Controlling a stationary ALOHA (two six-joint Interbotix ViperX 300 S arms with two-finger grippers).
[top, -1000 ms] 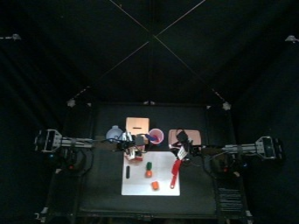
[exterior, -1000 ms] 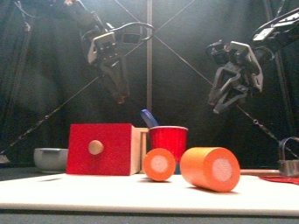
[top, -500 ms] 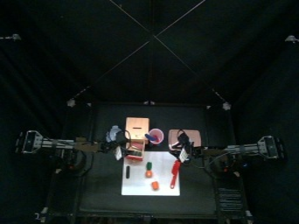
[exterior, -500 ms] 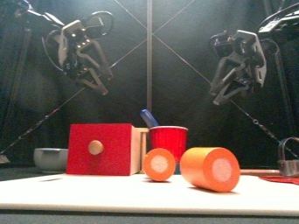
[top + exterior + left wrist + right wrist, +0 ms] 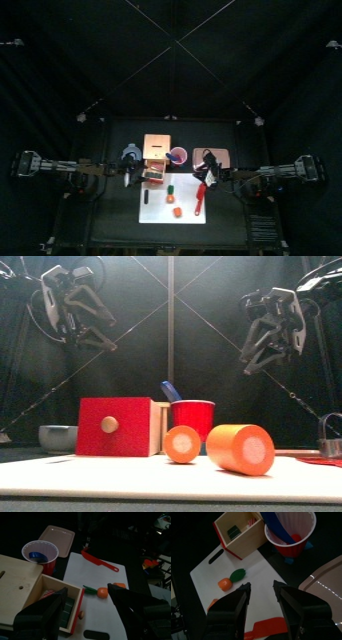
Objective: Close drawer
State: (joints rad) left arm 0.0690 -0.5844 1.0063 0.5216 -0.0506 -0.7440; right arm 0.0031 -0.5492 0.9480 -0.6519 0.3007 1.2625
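The drawer [image 5: 67, 609] stands pulled out of the small tan cabinet [image 5: 20, 587]. Its red front with a round knob [image 5: 114, 426] faces the table's front edge, and a dark green thing lies inside it [image 5: 234, 531]. From above, the drawer [image 5: 155, 176] lies between the cabinet and the white mat. My left gripper [image 5: 87, 338] hangs high at the left, open and empty, well clear of the drawer. My right gripper [image 5: 257, 361] hangs high at the right, also open and empty, and in its wrist view [image 5: 266, 607] looks down on the mat.
A red cup [image 5: 193, 416] holding a blue thing stands right of the cabinet, and a pinkish plate [image 5: 211, 157] lies beyond it. The white mat [image 5: 100, 574] carries a toy carrot [image 5: 102, 592] and a red knife [image 5: 100, 560]. A grey bowl [image 5: 56, 436] sits at the left.
My left arm has swung away to the left and a little higher, drawing back from above the cabinet. The right arm has hardly moved. The drawer stays open.
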